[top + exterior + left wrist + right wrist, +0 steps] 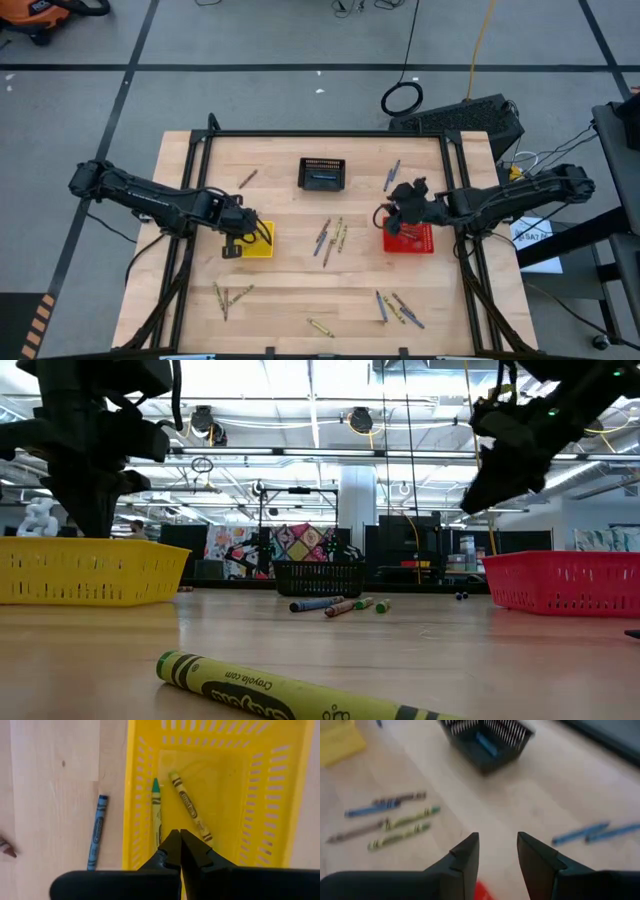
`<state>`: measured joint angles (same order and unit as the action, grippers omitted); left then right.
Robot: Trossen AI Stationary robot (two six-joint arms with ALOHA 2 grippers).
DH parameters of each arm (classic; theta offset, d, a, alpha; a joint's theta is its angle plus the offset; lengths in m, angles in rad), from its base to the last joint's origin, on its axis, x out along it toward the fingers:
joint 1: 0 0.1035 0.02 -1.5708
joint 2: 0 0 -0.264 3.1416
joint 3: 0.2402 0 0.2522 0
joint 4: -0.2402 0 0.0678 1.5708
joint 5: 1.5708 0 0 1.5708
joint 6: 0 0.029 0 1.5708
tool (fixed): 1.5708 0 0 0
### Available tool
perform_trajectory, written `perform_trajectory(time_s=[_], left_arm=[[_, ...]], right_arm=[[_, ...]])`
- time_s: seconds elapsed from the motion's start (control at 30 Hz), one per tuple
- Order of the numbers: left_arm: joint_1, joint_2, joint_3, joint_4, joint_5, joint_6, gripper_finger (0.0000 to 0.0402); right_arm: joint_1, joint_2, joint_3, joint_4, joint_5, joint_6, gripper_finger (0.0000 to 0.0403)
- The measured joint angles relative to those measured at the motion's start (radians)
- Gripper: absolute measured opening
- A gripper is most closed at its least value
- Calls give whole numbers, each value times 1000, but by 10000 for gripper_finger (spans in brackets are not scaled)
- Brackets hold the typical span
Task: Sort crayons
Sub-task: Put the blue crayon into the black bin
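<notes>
Crayons lie scattered on the wooden table: a cluster in the middle (330,238), others near the front edge (228,295) (398,308). My left gripper (180,845) is shut and points down into the yellow basket (262,240), just above a yellow-green crayon (156,815) and an olive crayon (190,810) lying on the basket's floor. A blue crayon (97,832) lies on the table beside that basket. My right gripper (497,852) is open and holds nothing, slanting down above the red basket (412,240).
A black basket (323,173) with a blue crayon (485,742) inside stands at the far middle. Two crayons lie near it at the back (247,178) (391,175). A yellow crayon (280,695) lies near the front edge. A black frame borders the table.
</notes>
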<state>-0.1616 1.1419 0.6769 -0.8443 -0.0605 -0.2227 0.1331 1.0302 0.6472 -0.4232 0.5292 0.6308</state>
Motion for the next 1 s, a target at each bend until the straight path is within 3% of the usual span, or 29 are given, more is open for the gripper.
perform_trajectory(time_s=[0.33, 0.6, 0.73, 1.0], left_arm=[[0, 0, 0, -1, -23, -8, 0], [1, 0, 0, -1, -24, -8, 0], [18, 0, 0, -1, -35, -8, 0], [89, 0, 0, -1, -53, -8, 0]], right_arm=[[-170, 0, 0, 249, -3, -118, 121], [-237, 0, 0, 441, -3, -371, 121], [-305, 0, 0, 473, -2, -263, 121], [-480, 17, 0, 362, -6, -78, 121]])
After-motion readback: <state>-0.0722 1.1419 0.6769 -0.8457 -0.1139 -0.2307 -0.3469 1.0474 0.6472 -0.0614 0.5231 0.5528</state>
